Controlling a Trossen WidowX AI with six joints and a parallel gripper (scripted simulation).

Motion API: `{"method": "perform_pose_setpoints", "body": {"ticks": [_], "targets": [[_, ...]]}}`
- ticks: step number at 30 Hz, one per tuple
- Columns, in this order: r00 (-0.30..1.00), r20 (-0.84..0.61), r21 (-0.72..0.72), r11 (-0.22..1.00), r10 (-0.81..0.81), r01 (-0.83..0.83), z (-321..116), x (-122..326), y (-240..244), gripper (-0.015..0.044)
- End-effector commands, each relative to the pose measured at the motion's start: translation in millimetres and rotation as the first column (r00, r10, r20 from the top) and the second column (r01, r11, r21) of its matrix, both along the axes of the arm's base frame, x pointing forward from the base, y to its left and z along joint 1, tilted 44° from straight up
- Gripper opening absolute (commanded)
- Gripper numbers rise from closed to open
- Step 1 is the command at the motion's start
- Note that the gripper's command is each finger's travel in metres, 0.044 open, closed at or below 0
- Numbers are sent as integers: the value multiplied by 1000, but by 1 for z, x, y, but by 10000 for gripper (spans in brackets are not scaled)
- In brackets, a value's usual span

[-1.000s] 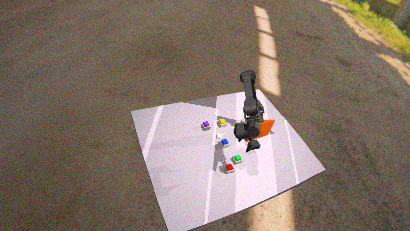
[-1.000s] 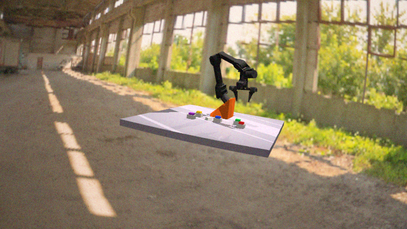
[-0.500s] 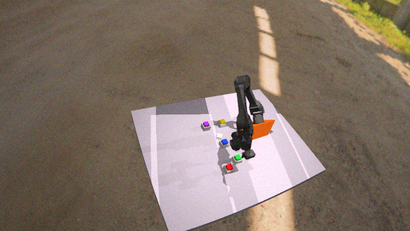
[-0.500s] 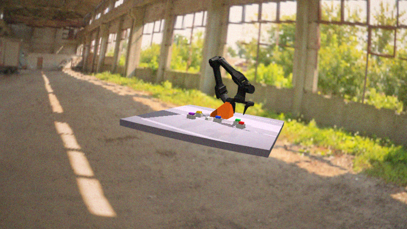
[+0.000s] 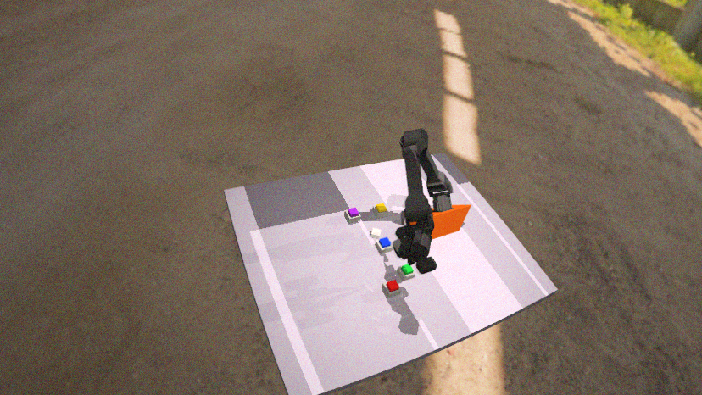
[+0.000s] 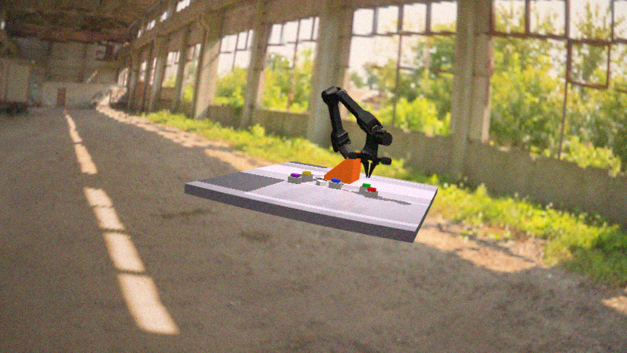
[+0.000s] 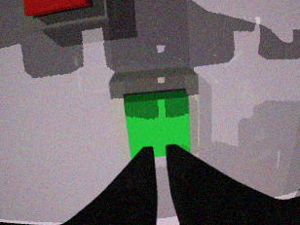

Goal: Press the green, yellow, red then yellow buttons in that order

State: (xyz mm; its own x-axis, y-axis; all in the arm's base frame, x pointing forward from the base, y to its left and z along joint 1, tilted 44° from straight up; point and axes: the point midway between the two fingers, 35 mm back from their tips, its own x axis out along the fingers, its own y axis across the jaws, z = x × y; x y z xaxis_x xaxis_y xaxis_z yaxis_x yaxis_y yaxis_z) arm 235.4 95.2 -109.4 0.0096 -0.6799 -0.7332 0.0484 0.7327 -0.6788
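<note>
The green button sits on a grey base and stands up from it. My gripper is shut and empty, with its tips a little above the green button; the wrist view shows them over its near edge. The red button is close beside the green one, at the upper left in the wrist view. The yellow button is at the far side, beside the purple one. In the top view the fingertips are hidden behind the gripper body.
A blue button and a small white block lie between the green and yellow buttons. A purple button is left of the yellow one. An orange wedge stands by the arm's base.
</note>
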Motion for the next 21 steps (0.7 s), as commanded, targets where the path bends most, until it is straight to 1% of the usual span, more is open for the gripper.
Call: {"method": "perform_pose_setpoints", "body": {"ticks": [1, 21], "targets": [[1000, -4, -6, 1000, 8, -8, 0, -1, -2, 20], [1000, -3, -8, 1000, 8, -8, -23, 0, -24, 20]]}}
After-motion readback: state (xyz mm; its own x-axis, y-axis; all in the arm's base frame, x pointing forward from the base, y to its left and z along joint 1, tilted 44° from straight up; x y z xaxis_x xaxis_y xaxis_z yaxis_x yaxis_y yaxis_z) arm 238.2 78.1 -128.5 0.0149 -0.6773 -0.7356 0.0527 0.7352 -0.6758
